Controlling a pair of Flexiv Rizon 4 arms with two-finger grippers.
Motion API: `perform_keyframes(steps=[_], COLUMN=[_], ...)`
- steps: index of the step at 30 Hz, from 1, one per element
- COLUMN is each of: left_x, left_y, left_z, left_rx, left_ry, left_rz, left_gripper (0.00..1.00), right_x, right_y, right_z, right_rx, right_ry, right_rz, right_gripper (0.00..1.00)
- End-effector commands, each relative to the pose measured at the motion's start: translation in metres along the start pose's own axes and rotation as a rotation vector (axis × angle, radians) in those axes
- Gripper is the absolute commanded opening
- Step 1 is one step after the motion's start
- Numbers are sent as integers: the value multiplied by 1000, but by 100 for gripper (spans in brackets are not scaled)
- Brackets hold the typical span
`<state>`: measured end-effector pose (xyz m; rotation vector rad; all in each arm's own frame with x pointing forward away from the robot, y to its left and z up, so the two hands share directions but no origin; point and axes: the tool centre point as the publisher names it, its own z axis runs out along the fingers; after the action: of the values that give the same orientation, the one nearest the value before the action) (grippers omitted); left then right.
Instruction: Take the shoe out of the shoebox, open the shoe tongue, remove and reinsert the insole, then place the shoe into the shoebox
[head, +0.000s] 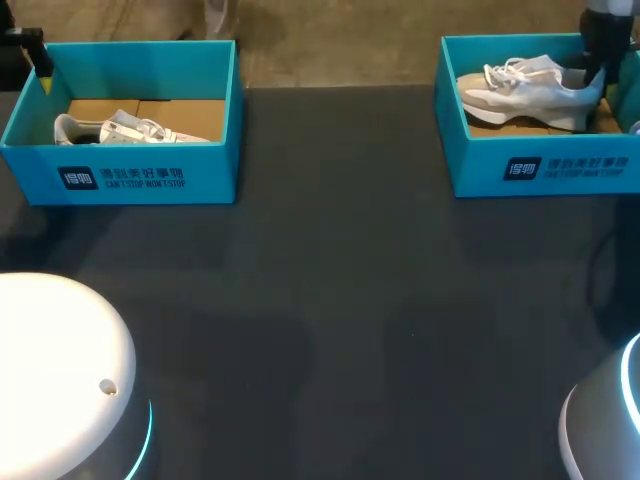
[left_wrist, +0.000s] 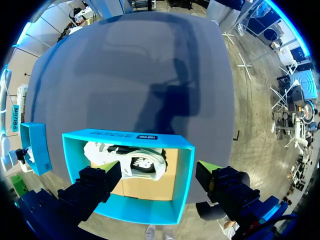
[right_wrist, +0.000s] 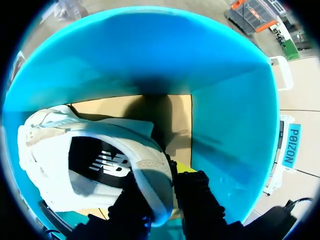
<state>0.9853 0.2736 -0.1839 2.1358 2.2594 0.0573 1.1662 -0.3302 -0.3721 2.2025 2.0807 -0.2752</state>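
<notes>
Head view: the left shoebox (head: 130, 175), far left, hides most of the left shoe (head: 120, 130) behind its near wall. In the right shoebox (head: 540, 170), far right, the right gripper (head: 597, 75), cut off at the frame's edge, meets the right shoe (head: 530, 92) at its heel.

Left wrist view: the left gripper (left_wrist: 157, 172) is spread wide, with the shoe ahead of it and untouched.

Right wrist view: the fingers (right_wrist: 195, 200) pinch the heel collar, and their tips are mostly hidden.

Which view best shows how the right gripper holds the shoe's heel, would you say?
The right wrist view: the right gripper clamps the heel collar of the shoe, one finger each side. The head view shows the shoe whole, but the grip small and dark. The left wrist view clearly shows only the other shoe.
</notes>
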Motion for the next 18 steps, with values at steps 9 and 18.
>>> perform_keyframes(steps=[9, 18], left_x=[0, 0], left_y=[-1, -1], left_z=[0, 0], left_rx=[-2, -2], left_ry=[2, 2], left_rz=[0, 0], left_gripper=[100, 100], right_x=[-8, -18], right_y=[-3, -22], right_z=[-55, -108], right_rx=[22, -3], right_ry=[-35, -83], right_rz=[43, 91], right_gripper=[0, 0])
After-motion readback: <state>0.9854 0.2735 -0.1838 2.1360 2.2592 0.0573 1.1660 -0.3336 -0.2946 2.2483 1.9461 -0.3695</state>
